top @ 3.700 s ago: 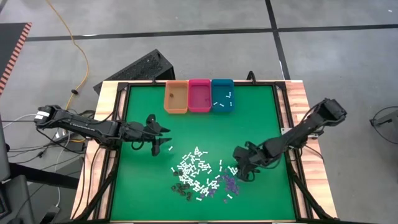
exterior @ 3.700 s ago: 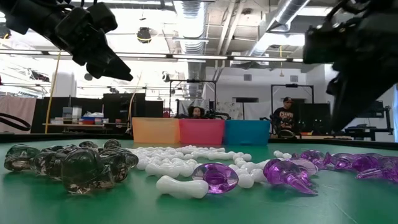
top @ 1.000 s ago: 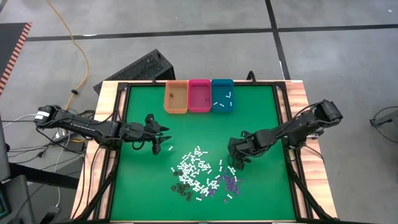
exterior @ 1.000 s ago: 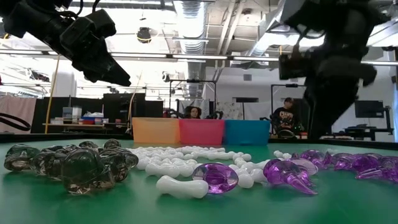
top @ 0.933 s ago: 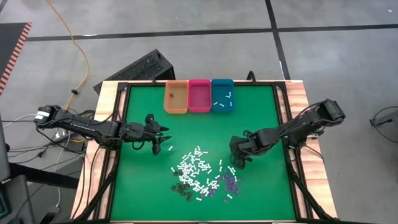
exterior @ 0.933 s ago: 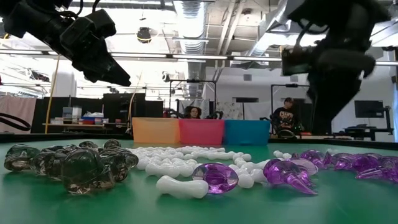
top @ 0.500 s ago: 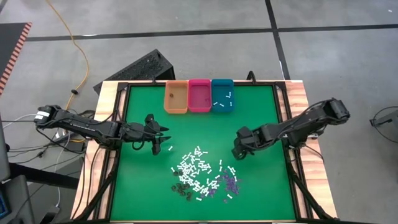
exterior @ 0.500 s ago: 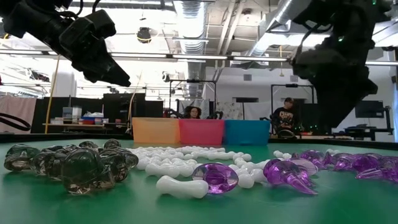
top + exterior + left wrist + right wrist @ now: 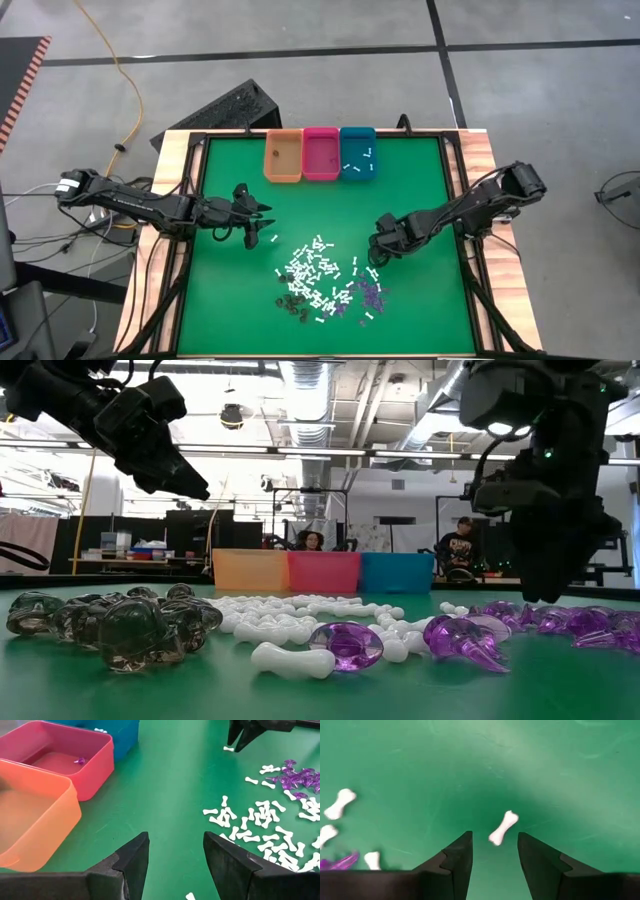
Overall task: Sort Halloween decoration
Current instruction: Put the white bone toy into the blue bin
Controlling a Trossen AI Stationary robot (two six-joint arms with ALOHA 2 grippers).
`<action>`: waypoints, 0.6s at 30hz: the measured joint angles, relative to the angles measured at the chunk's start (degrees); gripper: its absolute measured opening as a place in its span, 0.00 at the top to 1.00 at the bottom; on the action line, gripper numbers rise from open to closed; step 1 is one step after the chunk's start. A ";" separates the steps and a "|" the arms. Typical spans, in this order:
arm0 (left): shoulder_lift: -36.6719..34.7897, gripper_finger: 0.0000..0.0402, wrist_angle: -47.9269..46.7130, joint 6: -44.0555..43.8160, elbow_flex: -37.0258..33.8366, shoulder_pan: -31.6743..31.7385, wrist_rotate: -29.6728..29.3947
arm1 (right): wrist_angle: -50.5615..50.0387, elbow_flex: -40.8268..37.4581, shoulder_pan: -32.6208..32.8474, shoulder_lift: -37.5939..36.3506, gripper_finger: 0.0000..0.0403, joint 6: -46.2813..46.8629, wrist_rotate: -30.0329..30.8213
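The Halloween decoration lies as a loose pile on the green mat: white bone sticks (image 9: 315, 268), purple bits (image 9: 370, 292) and dark bits (image 9: 292, 303). In the low view the dark bits (image 9: 120, 625) lie left, the white sticks (image 9: 300, 620) in the middle and the purple bits (image 9: 350, 645) right. My right gripper (image 9: 494, 855) is open and low over the mat at the pile's right far side (image 9: 378, 252). One lone white stick (image 9: 503, 828) lies flat just ahead of its fingertips, untouched. My left gripper (image 9: 175, 855) is open and hovers left of the pile (image 9: 265, 232).
Three bins stand in a row at the far edge: orange (image 9: 283, 156), pink (image 9: 321, 153) with a purple bit (image 9: 79, 761) inside, teal (image 9: 357, 152) with a few white sticks. Bare green mat lies between bins and pile. People sit in the room behind (image 9: 460, 550).
My right gripper has swung a little toward the far edge, and it has come down close to the mat over the lone white stick. The pile has not moved.
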 joint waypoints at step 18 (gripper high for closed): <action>0.00 0.55 0.04 -0.01 0.00 -0.02 -0.09 | 2.95 -1.66 -2.26 0.84 0.82 -0.72 -4.15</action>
